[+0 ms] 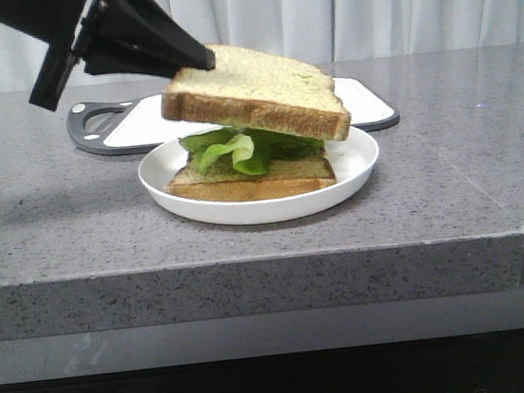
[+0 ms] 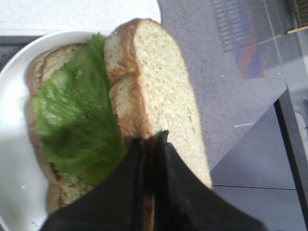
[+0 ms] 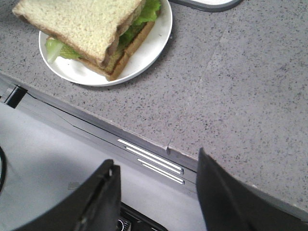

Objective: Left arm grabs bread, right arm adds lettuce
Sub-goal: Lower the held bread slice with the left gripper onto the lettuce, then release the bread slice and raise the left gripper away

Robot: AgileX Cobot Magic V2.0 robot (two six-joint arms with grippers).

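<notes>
Plate (image 1: 361, 164) (lettuce (image 1: 239, 150) under bread (image 1: 261, 90))

A round white plate (image 1: 356, 164) sits on the grey speckled counter (image 1: 447, 188), near the middle and a little back from its front edge. In it lies a thinner, paler bread slice (image 1: 247, 187). Behind the plate, toward the counter's back edge, a white cutting board (image 1: 143, 122) with a dark grey rim lies flat, and pale curtains (image 1: 365, 10) hang beyond

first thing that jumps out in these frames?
The left gripper holding the bread by its corner, tilted in the air just above the lettuce on a lower slice in the white plate. The right gripper hangs open, off the counter's front edge.
</notes>
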